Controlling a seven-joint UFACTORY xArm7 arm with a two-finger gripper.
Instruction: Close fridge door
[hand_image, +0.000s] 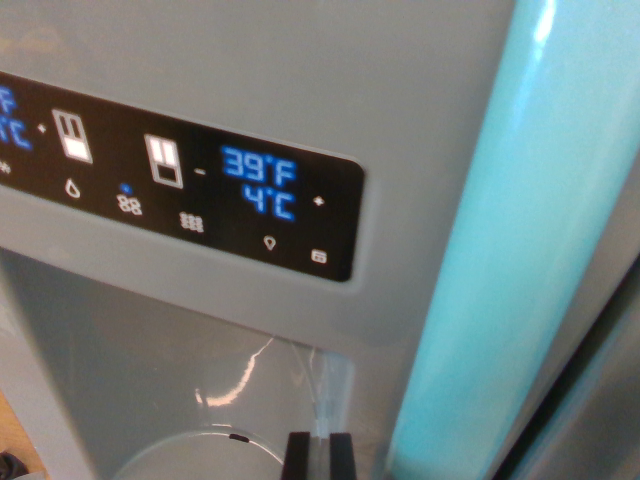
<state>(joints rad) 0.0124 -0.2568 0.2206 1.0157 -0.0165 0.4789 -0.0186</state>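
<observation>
Black gripper (320, 455) fingers nearly together, holding nothing, before the grey steel fridge door (300, 70) under its black display panel (190, 185).

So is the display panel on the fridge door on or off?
On. The display panel shows lit blue digits, 39°F and 4°C, plus glowing white icons on its black face.

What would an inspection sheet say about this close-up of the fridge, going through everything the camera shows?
Surface: grey fridge door fills the view.
Job's things: black control panel lit, reading 39°F and 4°C; dispenser recess below it; shiny vertical handle at the wrist view's right.
Clutter: small dark object at the lower left corner.
Grippers: gripper at the bottom edge, fingers close together, holding nothing.
Cables: nothing seen.
Surroundings: sliver of wood tone at the lower left corner.
</observation>
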